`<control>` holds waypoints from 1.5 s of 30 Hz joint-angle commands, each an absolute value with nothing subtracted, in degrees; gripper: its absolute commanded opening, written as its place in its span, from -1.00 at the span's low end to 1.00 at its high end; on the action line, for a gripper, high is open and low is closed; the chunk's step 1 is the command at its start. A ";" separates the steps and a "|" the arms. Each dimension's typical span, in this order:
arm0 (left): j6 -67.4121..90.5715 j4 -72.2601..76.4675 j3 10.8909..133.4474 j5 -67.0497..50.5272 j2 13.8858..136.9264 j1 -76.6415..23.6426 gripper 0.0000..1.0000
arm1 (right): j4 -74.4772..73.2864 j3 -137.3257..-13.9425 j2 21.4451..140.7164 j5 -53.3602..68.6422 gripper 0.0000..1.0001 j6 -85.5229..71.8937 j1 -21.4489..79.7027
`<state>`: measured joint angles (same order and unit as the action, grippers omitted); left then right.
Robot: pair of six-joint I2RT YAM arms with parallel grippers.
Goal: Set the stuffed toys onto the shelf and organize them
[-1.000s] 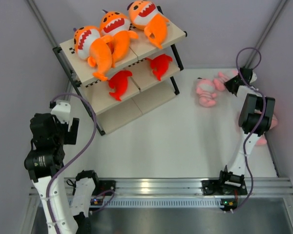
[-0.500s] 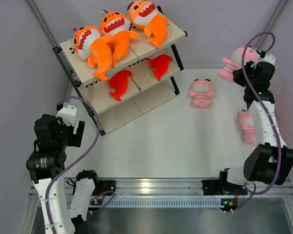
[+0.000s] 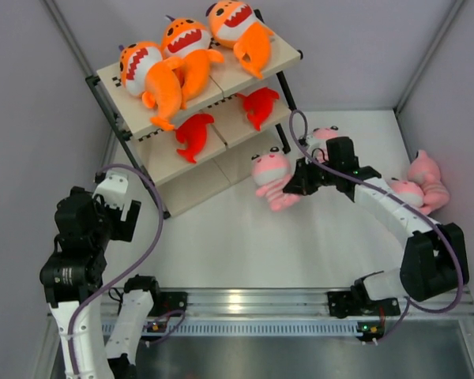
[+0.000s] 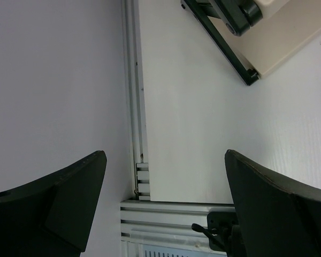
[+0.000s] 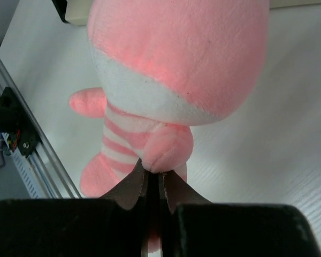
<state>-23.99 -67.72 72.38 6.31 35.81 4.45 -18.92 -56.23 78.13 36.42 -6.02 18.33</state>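
Pink plush (image 3: 270,172) has moved beside the shelf (image 3: 197,192), pinched in right jaws; left jaws gape.

The right jaws pinch a pink plush (image 3: 268,168) just beside the shelf (image 3: 287,57), which carries three orange sharks (image 3: 183,41) above two red sharks (image 3: 194,133).

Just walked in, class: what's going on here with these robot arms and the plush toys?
The right claw is shut on a pink plush, pinching one limb, and holds it in front of the shelf. Three orange sharks lie on its top board and two red sharks on the middle one. On the table to the right lie other pink toys. The left claw hangs open, holding nothing.
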 commanded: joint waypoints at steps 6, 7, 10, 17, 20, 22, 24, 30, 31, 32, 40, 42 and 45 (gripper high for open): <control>-24.70 -66.71 72.07 7.12 35.42 4.13 0.97 | -11.09 -63.36 91.12 38.41 -0.97 -2.19 18.63; -24.87 -66.80 72.07 7.55 35.51 4.13 0.97 | -9.94 -65.11 94.10 38.15 -0.92 -3.24 18.63; -25.05 -66.80 72.42 8.35 35.86 4.13 0.97 | -3.80 -67.06 98.59 37.18 -0.78 -6.49 18.63; -25.93 -66.71 72.07 8.70 36.12 4.22 0.97 | -3.25 -64.43 102.92 28.85 -0.07 -7.47 18.54; -26.01 -66.71 71.72 8.44 36.12 4.13 0.97 | -5.01 -62.41 101.52 22.69 0.11 -6.86 18.46; -26.01 -66.71 71.72 8.35 36.04 4.13 0.97 | -5.45 -61.44 98.72 21.54 0.21 -6.42 18.46; -25.93 -66.71 71.89 8.26 35.95 4.04 0.97 | -4.92 -60.39 94.51 19.43 0.34 -6.76 18.46; -25.49 -66.80 72.42 7.82 35.86 4.04 0.97 | -7.73 -57.58 85.98 12.75 0.57 -11.14 18.46; -25.58 -66.80 72.51 7.82 35.86 4.04 0.97 | -6.69 -56.18 84.91 12.14 0.57 -13.25 18.54; -25.58 -66.80 72.51 7.82 35.77 4.04 0.97 | -5.90 -52.59 83.86 11.43 0.56 -15.88 18.54; -25.23 -67.15 74.53 7.21 36.38 4.13 0.97 | 13.77 -33.32 74.53 5.89 0.43 -48.41 18.72; -25.22 -67.32 74.88 7.03 36.39 4.13 0.97 | 17.47 -32.34 74.88 6.06 0.42 -50.53 19.42; -25.22 -67.32 74.80 7.03 36.30 4.39 0.97 | 20.46 -32.87 76.89 7.03 0.40 -51.32 19.86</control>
